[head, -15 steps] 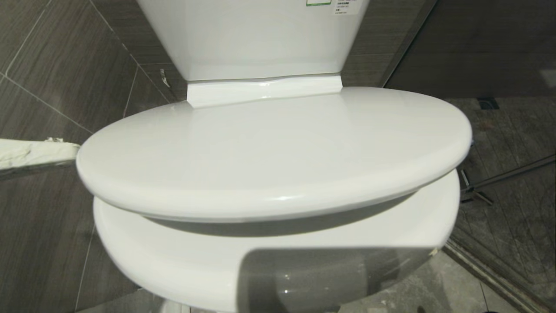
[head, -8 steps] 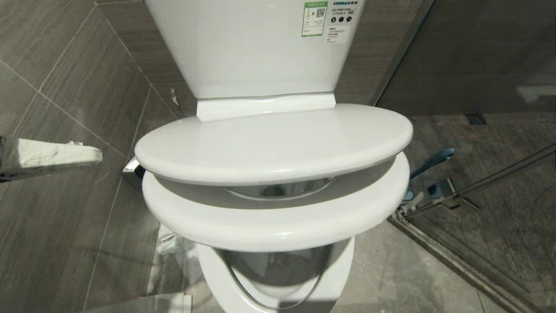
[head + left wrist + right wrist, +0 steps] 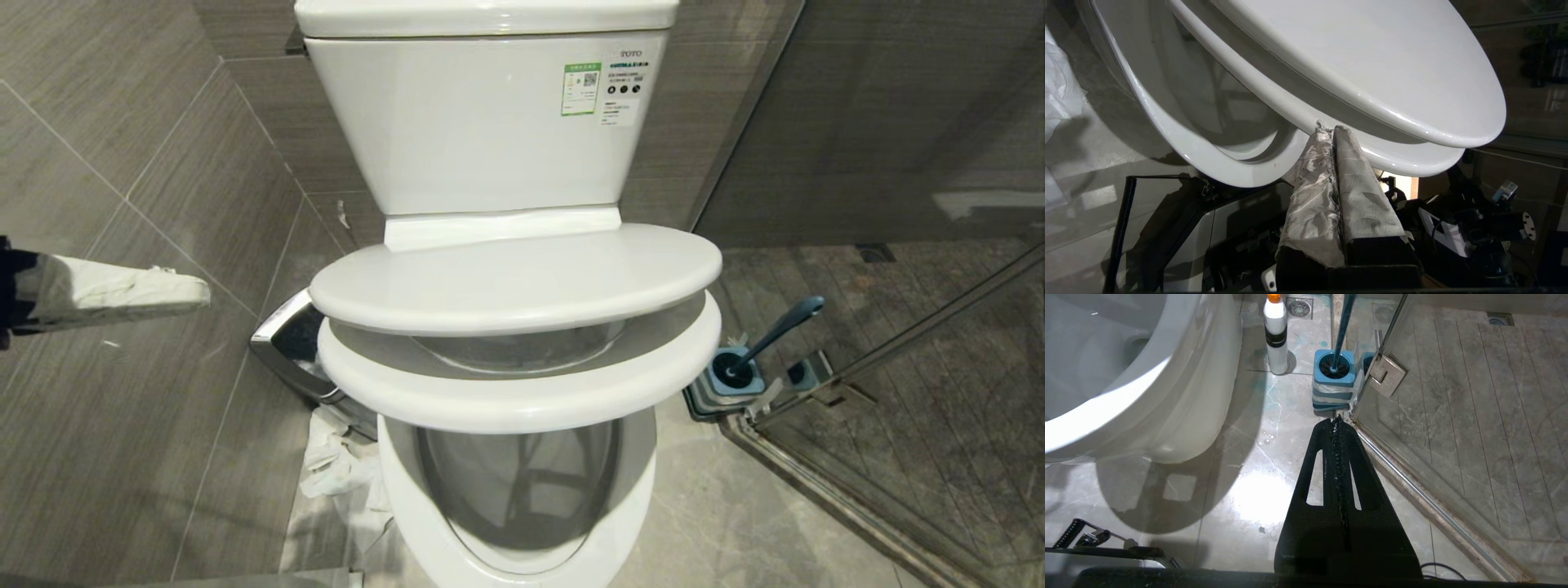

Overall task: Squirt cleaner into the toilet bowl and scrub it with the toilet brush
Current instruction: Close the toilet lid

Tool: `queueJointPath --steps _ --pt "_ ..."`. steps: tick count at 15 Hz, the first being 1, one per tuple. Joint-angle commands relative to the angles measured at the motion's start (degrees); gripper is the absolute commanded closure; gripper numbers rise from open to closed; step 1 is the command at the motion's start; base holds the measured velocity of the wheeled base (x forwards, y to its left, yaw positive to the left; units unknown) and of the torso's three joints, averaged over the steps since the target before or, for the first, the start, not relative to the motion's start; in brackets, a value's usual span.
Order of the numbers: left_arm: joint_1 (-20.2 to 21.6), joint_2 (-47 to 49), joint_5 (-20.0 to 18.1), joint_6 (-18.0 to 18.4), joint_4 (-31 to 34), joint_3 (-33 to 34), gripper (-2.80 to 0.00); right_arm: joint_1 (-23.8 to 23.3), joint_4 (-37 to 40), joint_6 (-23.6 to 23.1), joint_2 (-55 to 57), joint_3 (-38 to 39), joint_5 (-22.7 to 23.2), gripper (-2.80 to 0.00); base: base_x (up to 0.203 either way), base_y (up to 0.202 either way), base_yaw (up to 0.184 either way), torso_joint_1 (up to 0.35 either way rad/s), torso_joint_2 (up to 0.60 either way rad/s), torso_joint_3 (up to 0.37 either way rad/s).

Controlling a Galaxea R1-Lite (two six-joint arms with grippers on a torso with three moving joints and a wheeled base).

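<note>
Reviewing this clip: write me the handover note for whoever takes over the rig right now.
Left gripper: shut, tips clear of the seat, to its left; seat and lid coming down.
Right gripper: shut, empty, low above the floor, aimed at the brush holder.
Toilet brush stands in its holder; cleaner stands on the floor between toilet bowl and holder.
Done: squirting, scrubbing.
Left: finish lowering seat and lid.

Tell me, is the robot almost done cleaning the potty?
Yes, almost. Done: the squirting and scrubbing. In hand: the shut left claw is clear of the seat, which is coming down with the lid. Left: the cleaner stands on the floor, the toilet brush sits in its holder, and the seat and lid need to finish closing.
</note>
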Motion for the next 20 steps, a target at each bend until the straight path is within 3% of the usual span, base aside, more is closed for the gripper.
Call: queueJointPath --steps 1,4,7,9,11,14,17,20 --pt "-1.0 2.4 0.4 0.1 2.1 -2.2 0.00 0.0 0.0 0.0 0.0 0.0 0.0 0.00 0.000 0.000 0.000 0.006 0.00 0.036" --pt "-3.9 9.2 3.2 1.9 6.3 -10.9 0.00 0.0 0.0 0.0 0.0 0.0 0.0 0.00 0.000 0.000 0.000 0.000 0.00 0.000" --pt "-9.7 19.9 7.2 6.1 6.2 -22.6 0.00 0.0 0.0 0.0 0.0 0.0 0.0 0.00 0.000 0.000 0.000 0.000 0.00 0.000" --pt "-12.8 26.4 8.4 7.7 4.7 -27.0 0.00 0.0 0.0 0.0 0.0 0.0 0.0 0.00 0.000 0.000 0.000 0.000 0.00 0.000" --pt "-14.5 31.5 8.9 8.1 4.3 -27.4 0.00 0.0 0.0 0.0 0.0 0.0 0.0 0.00 0.000 0.000 0.000 0.000 0.00 0.000" --pt "-15.2 36.4 8.2 7.7 6.9 -22.0 0.00 0.0 0.0 0.0 0.0 0.0 0.0 0.00 0.000 0.000 0.000 0.000 0.00 0.000" --pt "-14.3 39.0 3.2 2.9 7.8 -15.9 0.00 0.0 0.0 0.0 0.0 0.0 0.0 0.00 0.000 0.000 0.000 0.000 0.00 0.000" --pt "-14.1 42.5 1.5 0.1 6.9 -12.5 0.00 0.0 0.0 0.0 0.0 0.0 0.0 0.00 0.000 0.000 0.000 0.000 0.00 0.000"
